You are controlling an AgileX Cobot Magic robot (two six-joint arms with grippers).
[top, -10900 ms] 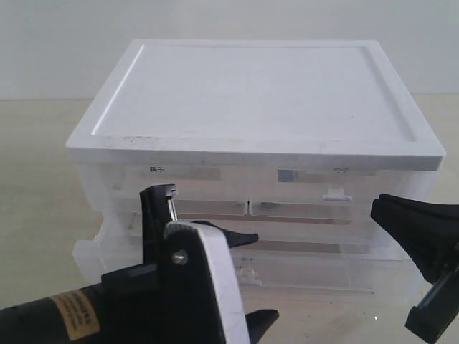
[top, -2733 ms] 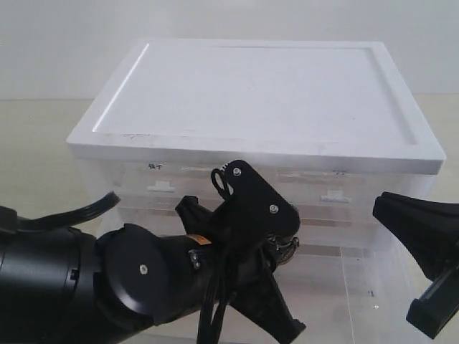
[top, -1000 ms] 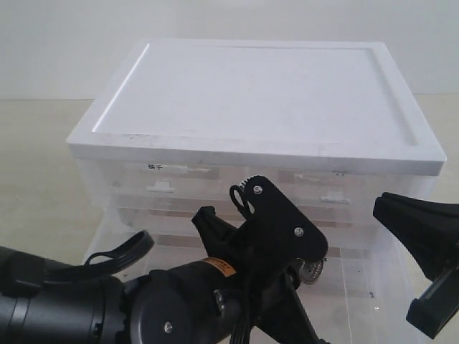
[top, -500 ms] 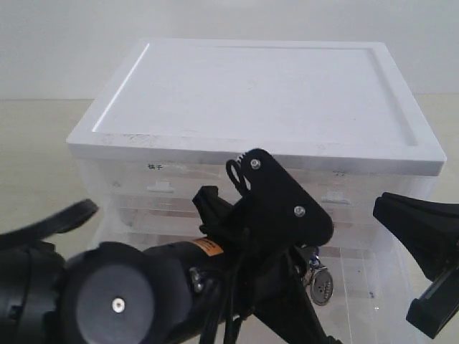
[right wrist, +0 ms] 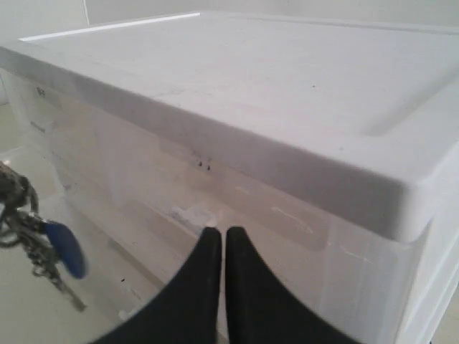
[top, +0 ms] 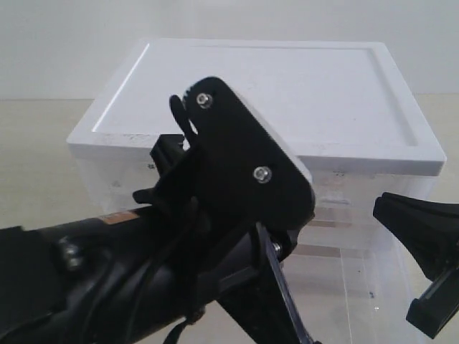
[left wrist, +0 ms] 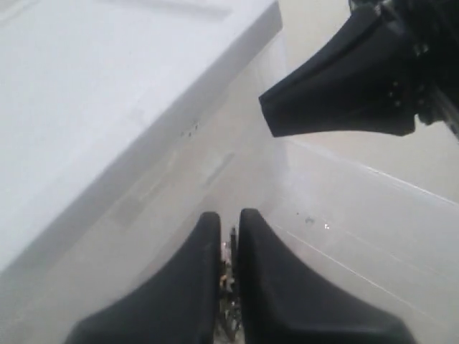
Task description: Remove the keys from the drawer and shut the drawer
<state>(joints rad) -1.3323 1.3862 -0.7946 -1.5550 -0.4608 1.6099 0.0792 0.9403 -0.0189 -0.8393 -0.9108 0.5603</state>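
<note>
The keys (left wrist: 228, 279) are pinched between the left fingers (left wrist: 190, 279) and are seen hanging with their blue fob (right wrist: 66, 251) in front of the cabinet (top: 258, 86). The right fingers (right wrist: 204, 287) are pressed together, empty, just before the cabinet front. The clear drawer (top: 351, 283) is seen pulled out at the bottom of the white-topped cabinet, which is set on the counter (top: 36, 143)

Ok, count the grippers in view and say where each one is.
2. The left gripper is in front of the cabinet, fingers shut on the keys; the right gripper is shut and empty near the cabinet's front right corner.
</note>
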